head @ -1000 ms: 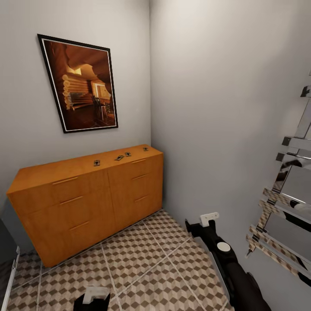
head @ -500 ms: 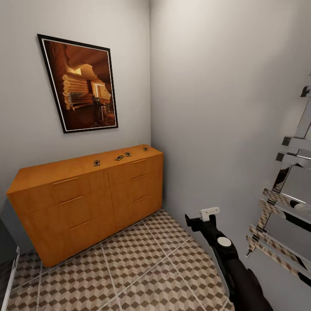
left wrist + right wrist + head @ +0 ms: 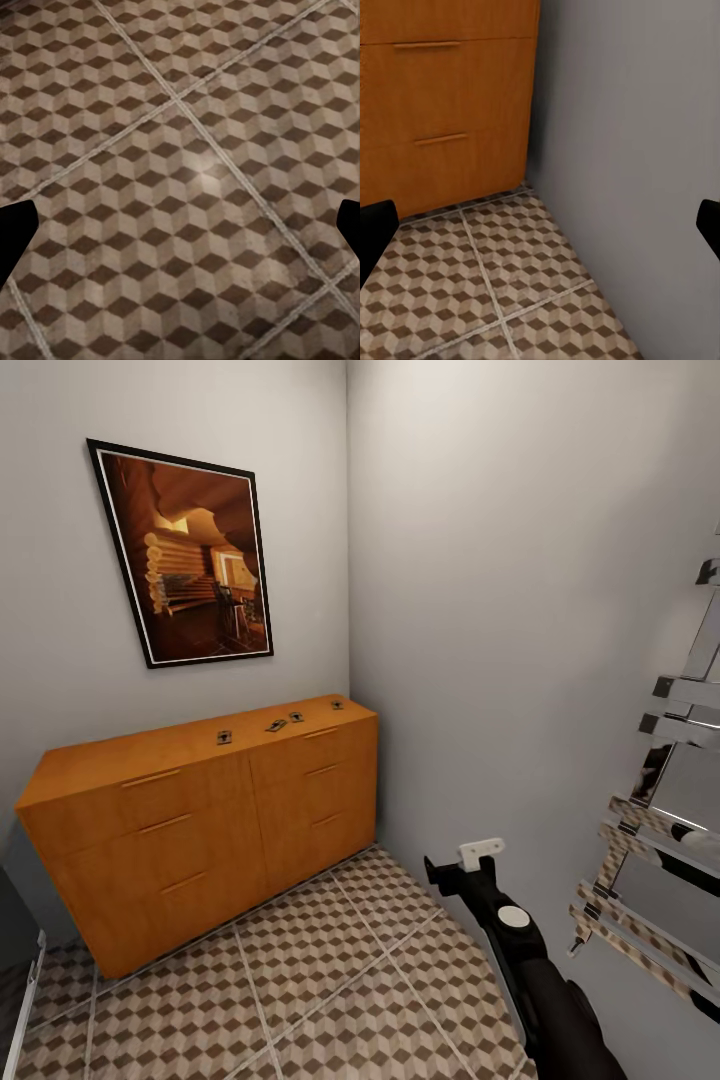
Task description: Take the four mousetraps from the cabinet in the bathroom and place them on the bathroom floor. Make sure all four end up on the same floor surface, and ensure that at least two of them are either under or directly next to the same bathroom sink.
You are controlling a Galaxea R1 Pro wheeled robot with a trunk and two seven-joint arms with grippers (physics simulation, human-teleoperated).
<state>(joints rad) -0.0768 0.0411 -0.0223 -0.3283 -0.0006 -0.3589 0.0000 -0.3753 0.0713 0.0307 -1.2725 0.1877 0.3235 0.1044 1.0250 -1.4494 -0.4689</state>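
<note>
The orange-brown cabinet (image 3: 200,830) stands against the left wall, its drawers shut. On its top lie several small mousetraps, one at the left (image 3: 225,737), two close together in the middle (image 3: 276,726), and one at the far right corner (image 3: 337,704). The bathroom floor (image 3: 330,980) has cube-patterned tiles. My right gripper (image 3: 458,863) hovers low over the floor near the right wall, well short of the cabinet (image 3: 442,90); it (image 3: 540,232) is open and empty. My left gripper (image 3: 180,232) is open over bare tiles (image 3: 187,150). The sink is out of view.
A framed picture (image 3: 185,550) hangs above the cabinet. A grey wall (image 3: 500,610) meets the cabinet's right end in a corner. A chrome, mirror-like rack (image 3: 660,810) juts in at the right, close beside my right arm.
The left gripper, at the head view's bottom edge a second ago, has left that picture. The right gripper has crept slightly up and left. The camera has not moved.
</note>
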